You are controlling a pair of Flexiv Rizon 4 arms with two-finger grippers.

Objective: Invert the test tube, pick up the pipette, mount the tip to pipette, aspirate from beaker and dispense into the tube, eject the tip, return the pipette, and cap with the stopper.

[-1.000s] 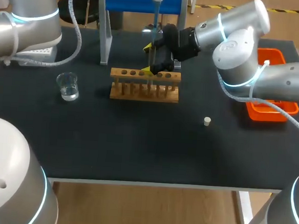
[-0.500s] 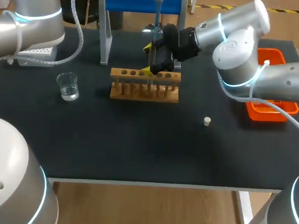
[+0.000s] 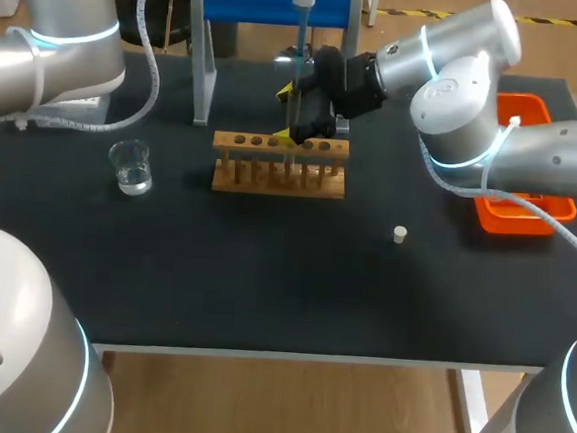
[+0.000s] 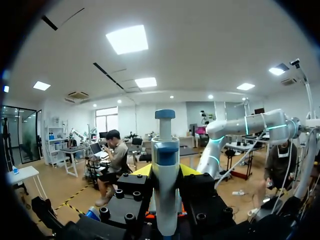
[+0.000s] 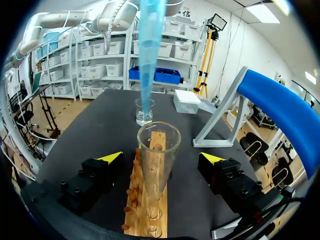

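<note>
Two tools: left tool (image 4: pixel 166 171) grips half-hidden pipette (image 4: pixel 165 150); right tool (image 5: pixel 160 159) released around tube (image 5: pixel 159 172).

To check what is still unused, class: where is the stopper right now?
Head view: the stopper lies on the black table's right half, right of the wooden rack and left of the orange tray, nearer the front edge than both.

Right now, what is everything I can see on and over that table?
pipette: one, grey and blue, above the rack
pipette tip: one, blue, above the tube
test tube: one, clear, upright at the rack
rack: one, wooden, mid-table
beaker: one, clear, left of rack
stopper: one, whitish, right of rack
stand: one, blue-topped, behind rack
tray: one, orange, right edge
box: one, white, back left
left gripper: shut on pipette
right gripper: open, either side of tube
</note>
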